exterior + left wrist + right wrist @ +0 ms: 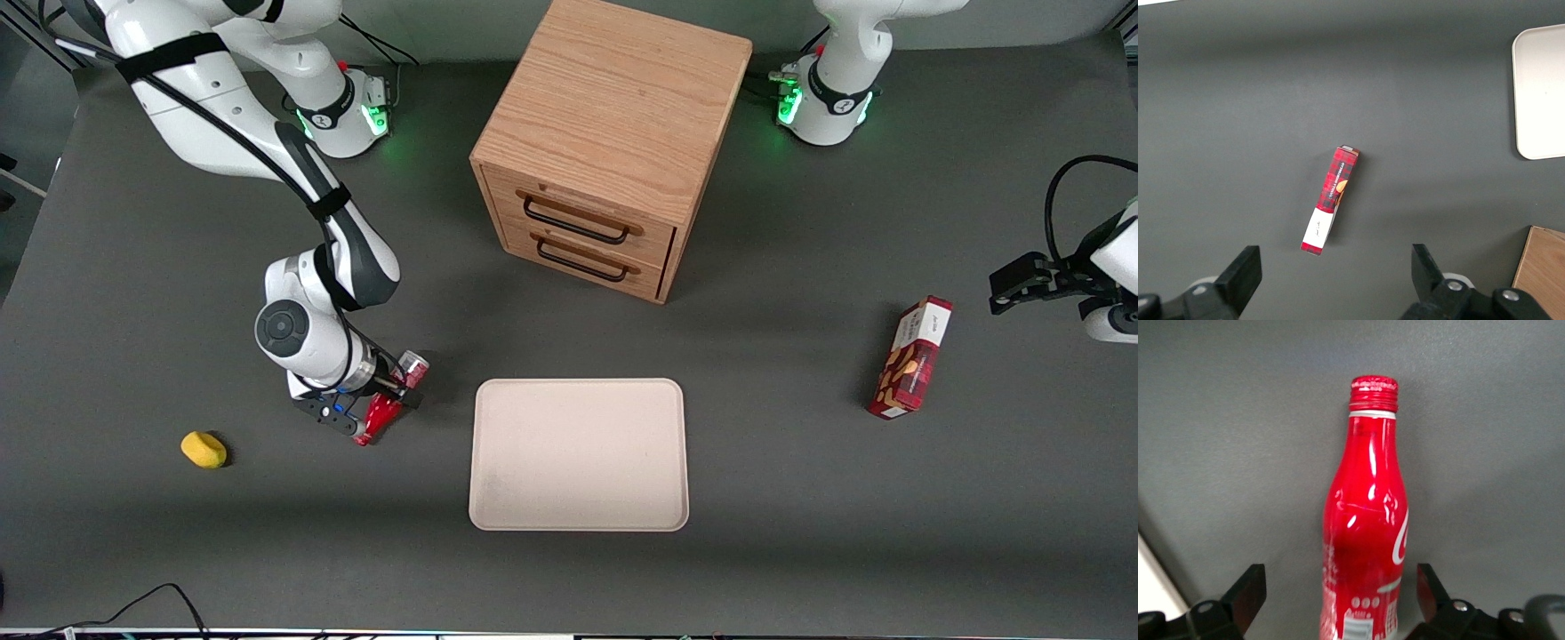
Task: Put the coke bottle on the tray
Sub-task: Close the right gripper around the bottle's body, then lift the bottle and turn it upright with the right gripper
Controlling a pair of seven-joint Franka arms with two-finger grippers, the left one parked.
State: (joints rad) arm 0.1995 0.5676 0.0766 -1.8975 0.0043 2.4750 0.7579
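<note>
1. One gripper [380, 402], the right arm's, sits near the tray [578, 454], toward the working arm's end of the table.
2. Its fingers are open above the coke bottle [388, 400], which lies tilted.
3. To reach the tray, the bottle must go sideways toward the parked arm's end.

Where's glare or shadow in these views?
Right wrist view: bright streaks of glare on the bottle, which sits between the pincer fingers. Front view: soft shadows beside the cabinet and box; tray evenly lit. Left wrist view: flat light, faint shadow by the box.
</note>
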